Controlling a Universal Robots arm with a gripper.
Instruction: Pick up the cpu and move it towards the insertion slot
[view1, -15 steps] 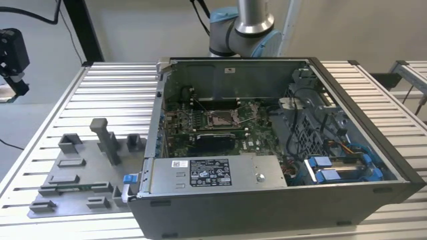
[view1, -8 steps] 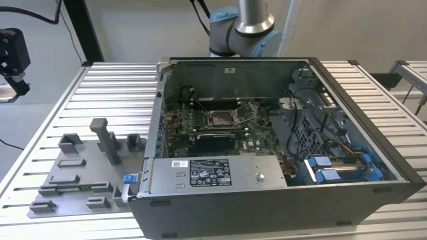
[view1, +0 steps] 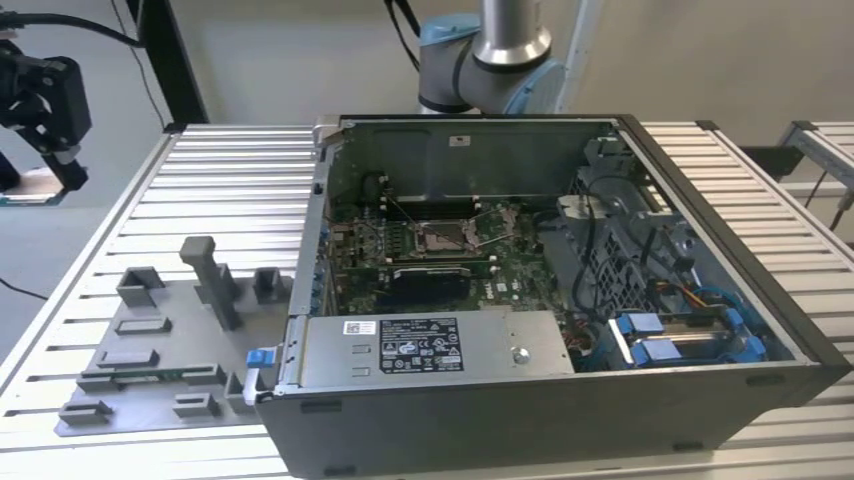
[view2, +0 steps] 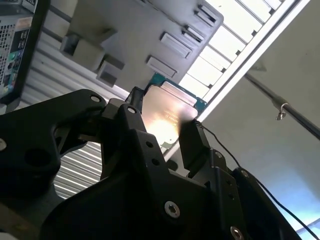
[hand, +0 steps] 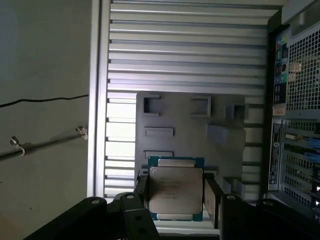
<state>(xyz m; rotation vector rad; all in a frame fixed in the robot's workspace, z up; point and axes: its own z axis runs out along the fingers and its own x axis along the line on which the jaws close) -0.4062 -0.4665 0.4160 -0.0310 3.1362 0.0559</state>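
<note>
In both wrist views the cpu (hand: 176, 194) (view2: 167, 117), a flat square chip with a silvery top and a teal rim, sits clamped between my black fingers (hand: 212, 197). My gripper (hand: 176, 200) (view2: 162, 127) is shut on it. In the exterior view the gripper (view1: 54, 182) hangs high beyond the table's edge, at the exterior view's far left, with the chip's pale edge (view1: 30, 197) just below it. The insertion slot (view1: 441, 237), a square socket with a metal frame and thin levers, lies on the green board inside the open computer case, far to the exterior view's right of the gripper.
A grey fixture plate (view1: 160, 350) with upright blocks lies on the ribbed metal table (view1: 227, 190), between the gripper and the case. The case's walls (view1: 534, 400) rise around the board, with a power supply, blue cables and a drive cage inside. The arm's base (view1: 487, 60) stands behind the case.
</note>
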